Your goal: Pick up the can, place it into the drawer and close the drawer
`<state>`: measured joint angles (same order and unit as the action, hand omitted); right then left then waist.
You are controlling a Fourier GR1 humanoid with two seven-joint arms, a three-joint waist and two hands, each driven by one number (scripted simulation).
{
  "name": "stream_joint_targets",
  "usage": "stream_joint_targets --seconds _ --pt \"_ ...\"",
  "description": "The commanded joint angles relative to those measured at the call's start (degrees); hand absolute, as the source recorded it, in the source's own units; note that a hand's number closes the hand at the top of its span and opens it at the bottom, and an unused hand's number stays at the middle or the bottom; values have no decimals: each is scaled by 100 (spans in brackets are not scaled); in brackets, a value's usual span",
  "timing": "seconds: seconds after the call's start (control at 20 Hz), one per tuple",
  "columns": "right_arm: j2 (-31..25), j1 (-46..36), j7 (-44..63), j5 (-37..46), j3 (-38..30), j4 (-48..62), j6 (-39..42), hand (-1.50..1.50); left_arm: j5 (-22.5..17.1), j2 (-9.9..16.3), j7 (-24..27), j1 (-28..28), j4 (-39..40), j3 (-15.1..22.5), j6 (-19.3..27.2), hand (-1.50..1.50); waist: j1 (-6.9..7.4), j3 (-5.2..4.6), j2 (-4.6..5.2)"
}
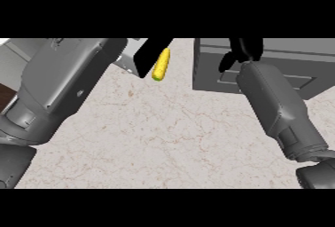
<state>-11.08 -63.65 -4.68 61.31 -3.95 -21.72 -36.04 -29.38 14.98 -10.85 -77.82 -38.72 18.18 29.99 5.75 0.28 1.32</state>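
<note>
Marble-patterned table [163,133] fills most of the head view, pale with faint brown veins. Taking the grey drawer unit [294,57] as the landmark: it stands on the table at the upper right, a dark box with a recessed front panel facing down toward the viewer. Its drawer looks closed from this angle.

The left forearm [59,88], the bulkiest thing in sight, rises from the lower left edge and slants up toward the top, well to the left of the drawer unit. The right forearm [281,111] comes in from the lower right and slants up to the left over the front of the drawer unit.

The right hand [243,51] lies over the drawer unit's top front edge, black fingers pointing down and slightly spread; whether they grip anything cannot be told. The left hand [149,55] sits left of the drawer unit, near the top of the view, with long black fingers held straight.

A yellow, elongated object [161,65] lies on the table just beside those fingers, between the left hand and the drawer unit. No can is visible.
</note>
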Motion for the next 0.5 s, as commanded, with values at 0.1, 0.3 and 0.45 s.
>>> stream_joint_targets --seconds 0.1,0.3,0.45 --pt "-6 -443 -379 -411 -437 123 -278 -150 46 184 -186 322 -515 64 -6 -150 102 -16 -23" --pt "194 -516 -707 -740 -690 90 -160 -150 24 314 -369 540 -924 76 32 -150 115 -16 -69" --pt "174 -629 -853 -820 -818 193 -169 -150 -44 533 -306 790 -1061 2 -263 -150 97 -18 -14"
